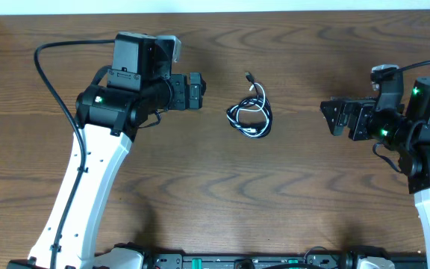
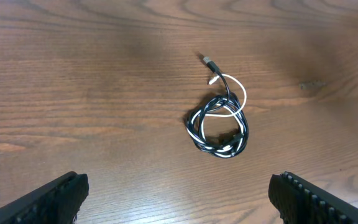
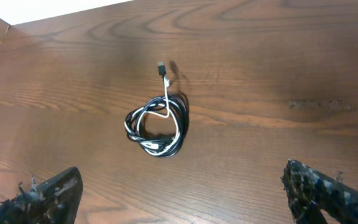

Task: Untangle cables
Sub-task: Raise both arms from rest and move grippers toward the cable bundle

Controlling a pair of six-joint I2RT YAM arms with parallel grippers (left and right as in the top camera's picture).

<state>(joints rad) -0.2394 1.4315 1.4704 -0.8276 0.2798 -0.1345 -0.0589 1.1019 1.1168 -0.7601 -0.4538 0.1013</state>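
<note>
Cables (image 1: 250, 116), white and black, were found coiled together on the wood-grain worktop (image 1: 290, 194), crossings too fine to be traced. Left claw (image 1: 198, 91) and right claw (image 1: 328, 118) were held open, empty, either side.

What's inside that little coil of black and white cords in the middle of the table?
Only the bare wooden table shows through the ring of cables. Nothing else lies inside it. Where the strands overlap, the lower ones are covered, so how they wind cannot be seen.
</note>
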